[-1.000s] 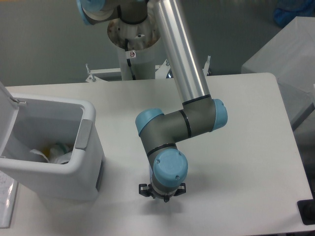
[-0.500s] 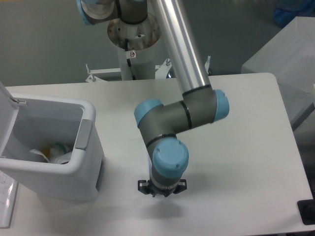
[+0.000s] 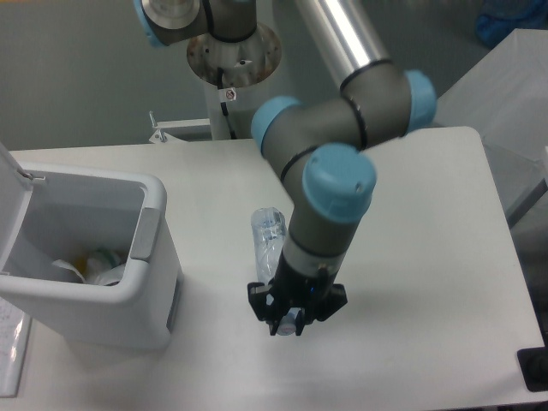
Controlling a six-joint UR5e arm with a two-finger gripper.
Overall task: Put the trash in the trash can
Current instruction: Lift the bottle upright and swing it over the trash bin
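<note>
The crushed clear plastic bottle [image 3: 267,240] hangs lengthwise from the hand [image 3: 291,321], which pinches its near end; the far end juts up beside the wrist, and the bottle is clear of the bench [image 3: 428,257]. The carry step looks to be in hand. The trash can [image 3: 128,282] stands to the left, lid open, with crumpled trash [image 3: 90,267] inside. The next move calls for swinging left over the rim, then releasing.

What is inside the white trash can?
In the trash can, crumpled white trash with some yellow and green shows by the front wall. The bin's walls hide the rest of the bottom.
</note>
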